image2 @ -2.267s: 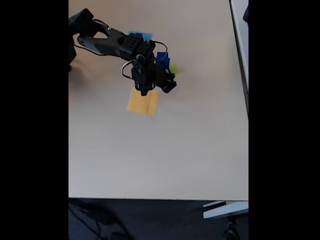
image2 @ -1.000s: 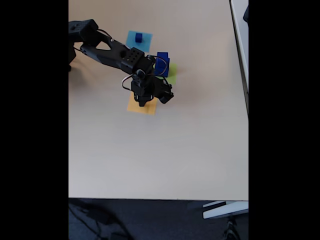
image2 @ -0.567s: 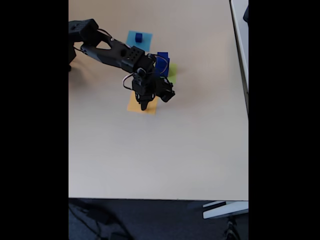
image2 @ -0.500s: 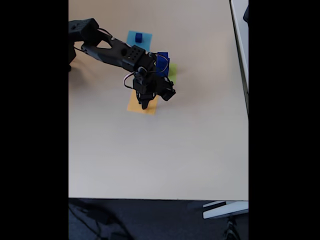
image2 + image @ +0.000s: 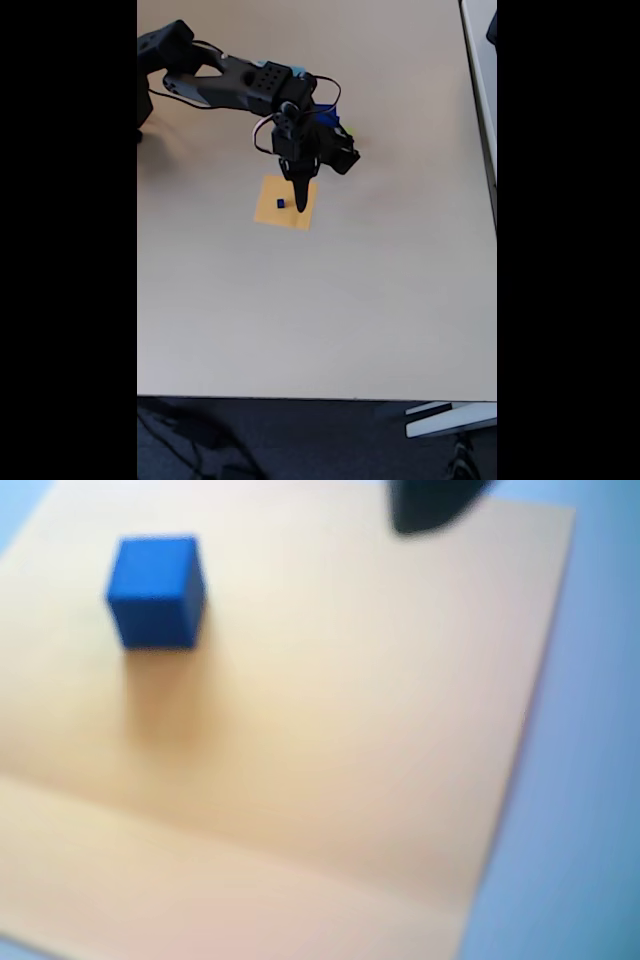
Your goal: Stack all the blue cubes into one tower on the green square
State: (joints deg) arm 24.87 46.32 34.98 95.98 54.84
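We see the arm (image 5: pixel 235 85) reaching rightward, its gripper (image 5: pixel 301 205) pointing down over the orange-yellow square (image 5: pixel 285 202) beside a tiny blue cube (image 5: pixel 156 591); jaw state indiscernible.

A tiny cube (image 5: pixel 280 203) sits on a paper square (image 5: pixel 270 212) in the fixed view, just left of the counter's (image 5: pixel 380 300) middle. The end effector (image 5: pixel 301 205) hangs over that square's right side, just right of the cube. In the wrist view, the cube (image 5: pixel 156 590) lies near the square's (image 5: pixel 330 740) upper-left corner, with counter (image 5: pixel 590 780) showing along the right.
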